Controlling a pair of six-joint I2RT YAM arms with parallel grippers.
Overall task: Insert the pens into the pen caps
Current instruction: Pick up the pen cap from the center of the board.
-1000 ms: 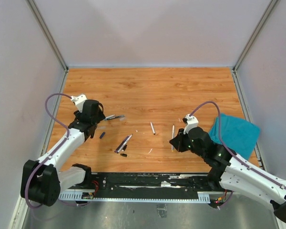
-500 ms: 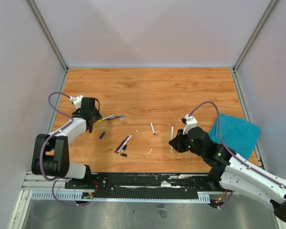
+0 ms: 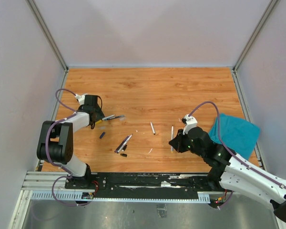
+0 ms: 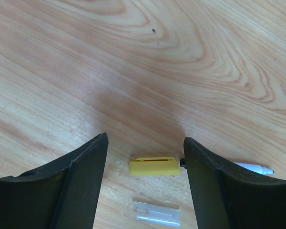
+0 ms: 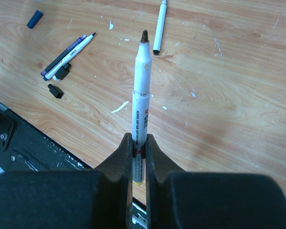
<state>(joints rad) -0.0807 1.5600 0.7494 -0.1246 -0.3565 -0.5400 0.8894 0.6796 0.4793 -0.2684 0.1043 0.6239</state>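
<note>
My left gripper hangs open low over the table, its fingers either side of a short yellow pen cap and a clear cap. A white pen lies just right of the yellow cap, partly behind the right finger. My right gripper is shut on a white pen with its dark tip bare and pointing away. From above, the right gripper sits right of centre. Two pens lie together at centre-left, with black caps beside them and a bluish cap further left.
Another white pen lies at the centre of the wooden table. A teal cloth lies at the right edge under the right arm's cable. White scraps dot the wood. The black rail runs along the near edge.
The left arm reached down close to the table, and its gripper stayed over the pens at the left. The right gripper with its pen barely moved.
</note>
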